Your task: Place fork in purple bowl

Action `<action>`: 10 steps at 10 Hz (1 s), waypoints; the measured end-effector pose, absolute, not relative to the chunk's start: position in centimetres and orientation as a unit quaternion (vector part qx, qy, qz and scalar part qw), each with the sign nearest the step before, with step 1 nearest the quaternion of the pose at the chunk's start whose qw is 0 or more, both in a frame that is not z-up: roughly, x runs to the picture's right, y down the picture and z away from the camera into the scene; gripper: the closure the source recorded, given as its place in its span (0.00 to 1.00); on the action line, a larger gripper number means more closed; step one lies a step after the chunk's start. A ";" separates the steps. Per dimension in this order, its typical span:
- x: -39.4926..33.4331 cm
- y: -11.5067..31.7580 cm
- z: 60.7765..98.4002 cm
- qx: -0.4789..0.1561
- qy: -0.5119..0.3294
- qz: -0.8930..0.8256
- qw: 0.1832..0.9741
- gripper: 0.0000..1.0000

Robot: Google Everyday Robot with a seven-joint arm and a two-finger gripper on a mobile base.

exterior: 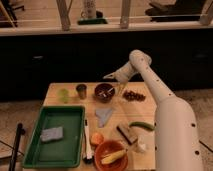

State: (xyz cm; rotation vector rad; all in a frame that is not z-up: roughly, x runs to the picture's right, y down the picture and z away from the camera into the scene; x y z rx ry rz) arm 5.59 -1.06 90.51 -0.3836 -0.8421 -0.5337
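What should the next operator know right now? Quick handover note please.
Claw: hangs above the far edge of the table, just over the purple bowl, not touching anything on the table.
Purple bowl: far side of the table, between the metal cup and a cluster of dark red fruit.
Fork: a pale sliver lies inside the bowl, probably the fork.
Done: the fork appears to be in the bowl.
Left: confirm that, then pull the arm back.

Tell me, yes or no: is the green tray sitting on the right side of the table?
No: the green tray lies at the table's left front, while the gripper hovers above the purple bowl.
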 end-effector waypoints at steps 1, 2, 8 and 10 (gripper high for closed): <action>5.6 -1.1 90.6 -0.185 -0.402 -0.255 0.860 0.20; 5.6 -1.2 90.7 -0.188 -0.404 -0.257 0.858 0.20; 5.4 -1.1 90.8 -0.191 -0.404 -0.259 0.856 0.20; 5.3 -1.1 90.8 -0.192 -0.405 -0.260 0.856 0.20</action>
